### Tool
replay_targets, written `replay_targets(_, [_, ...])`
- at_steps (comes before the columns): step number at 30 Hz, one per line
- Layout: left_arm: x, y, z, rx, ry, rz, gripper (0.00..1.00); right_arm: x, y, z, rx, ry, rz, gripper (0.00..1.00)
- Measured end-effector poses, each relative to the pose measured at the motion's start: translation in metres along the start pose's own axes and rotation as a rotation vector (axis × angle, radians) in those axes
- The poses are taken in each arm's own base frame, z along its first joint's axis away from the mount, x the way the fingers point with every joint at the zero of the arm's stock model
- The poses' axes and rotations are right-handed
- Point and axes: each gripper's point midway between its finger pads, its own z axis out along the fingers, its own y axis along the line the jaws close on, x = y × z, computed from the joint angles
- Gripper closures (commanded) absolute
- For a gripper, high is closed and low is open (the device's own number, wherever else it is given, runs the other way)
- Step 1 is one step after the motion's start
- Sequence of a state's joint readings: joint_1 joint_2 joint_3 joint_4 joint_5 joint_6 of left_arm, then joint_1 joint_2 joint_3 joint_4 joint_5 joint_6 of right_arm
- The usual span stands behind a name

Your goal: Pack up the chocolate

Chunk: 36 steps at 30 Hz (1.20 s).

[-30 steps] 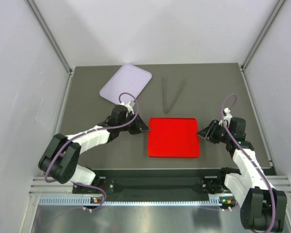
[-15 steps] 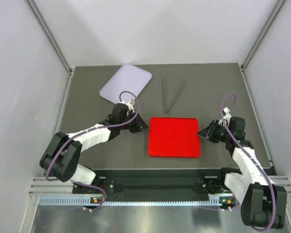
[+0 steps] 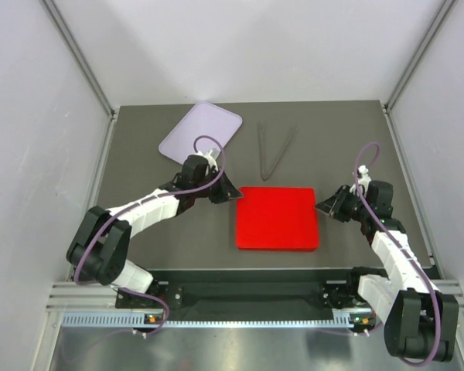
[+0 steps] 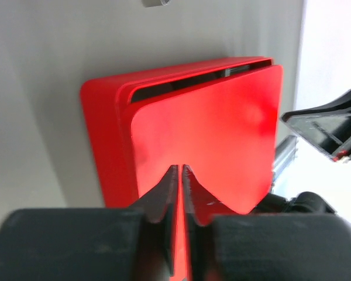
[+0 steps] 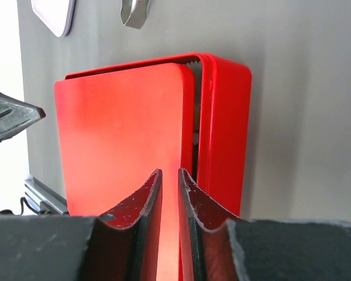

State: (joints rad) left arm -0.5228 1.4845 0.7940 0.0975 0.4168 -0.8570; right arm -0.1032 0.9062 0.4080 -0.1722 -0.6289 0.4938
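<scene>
Chocolate shows in none of the views. If it is packed, it lies under the lid, and I cannot confirm that.

Nearest, the left gripper (image 3: 230,193) sits at the far-left corner of the flat square red plastic box (image 3: 278,219). Its jaws are drawn almost together, with only a sliver of red showing between them. The right gripper (image 3: 322,209) is just beside the box's right edge, its jaws narrow with a slim gap. Neither gripper carries anything I can see.

From the wrists, the smooth red lid (image 4: 205,134) lies over the red base (image 4: 102,134) but is not seated. A dark slot shows along one side, and the base wall stands proud of the lid.

Filling looks finished, judging by the cover being on. What remains is likely squaring the lid and pressing it flush.

The dark grey table (image 3: 178,247) leaves open room in front of the box and on both flanks. Beyond the box, the thin metal tongs (image 3: 272,151) lie near its far edge. The pale lilac rounded tray (image 3: 201,131) sits close behind the left wrist, so any backward swing there is tight.
</scene>
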Motion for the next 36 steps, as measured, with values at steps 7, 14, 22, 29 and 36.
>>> replay_targets(7, [-0.001, 0.017, -0.011, -0.124, -0.002, 0.066, 0.65, 0.002, -0.006, 0.001, 0.033, 0.012, 0.008, 0.74])
replay_targets(14, [0.011, 0.011, -0.024, -0.139, 0.020, 0.149, 0.69, -0.003, -0.008, -0.002, 0.064, 0.006, -0.005, 0.71])
replay_targets(22, [0.030, 0.017, -0.016, -0.146, 0.082, 0.150, 0.70, 0.000, -0.009, -0.002, 0.069, 0.018, -0.006, 0.70])
replay_targets(29, [0.042, 0.028, -0.006, -0.157, 0.131, 0.110, 0.74, 0.002, -0.009, -0.002, 0.068, 0.026, -0.013, 0.72])
replay_targets(36, [0.041, 0.024, -0.002, -0.140, 0.124, 0.095, 0.78, 0.005, -0.007, -0.001, 0.062, 0.034, -0.015, 0.73])
